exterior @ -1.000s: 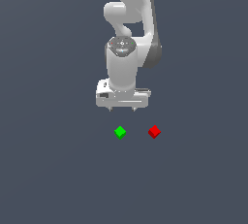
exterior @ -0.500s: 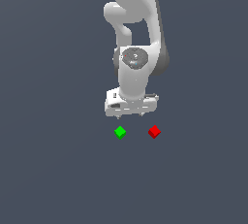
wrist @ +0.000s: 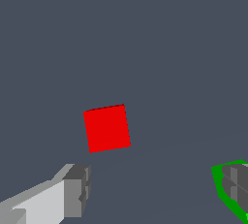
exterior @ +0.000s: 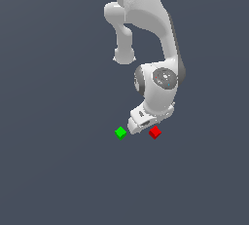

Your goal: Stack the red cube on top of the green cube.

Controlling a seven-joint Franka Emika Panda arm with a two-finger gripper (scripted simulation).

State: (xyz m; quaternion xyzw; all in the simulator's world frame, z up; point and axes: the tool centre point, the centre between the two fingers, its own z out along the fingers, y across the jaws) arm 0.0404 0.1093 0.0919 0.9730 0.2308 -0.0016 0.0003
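Observation:
The red cube [exterior: 154,132] lies on the grey floor, to the exterior view's right of the green cube [exterior: 120,133], a small gap apart. My gripper [exterior: 139,126] hangs low between and just behind the two cubes, tilted. In the wrist view the red cube [wrist: 106,127] lies flat on the floor ahead of the gripper [wrist: 155,189], not between the fingers. The jaws stand wide open and empty. One finger [wrist: 73,190] is near the red cube. The other finger [wrist: 236,183] covers most of the green cube [wrist: 219,185], of which only an edge shows.
The white arm [exterior: 146,19] rises above the gripper, with its wrist joint [exterior: 163,80] over the red cube. The plain grey floor [exterior: 58,170] spreads all around.
The arm has dropped and swung toward the exterior view's right, bringing the gripper down close to the floor between the cubes. The cubes have not moved.

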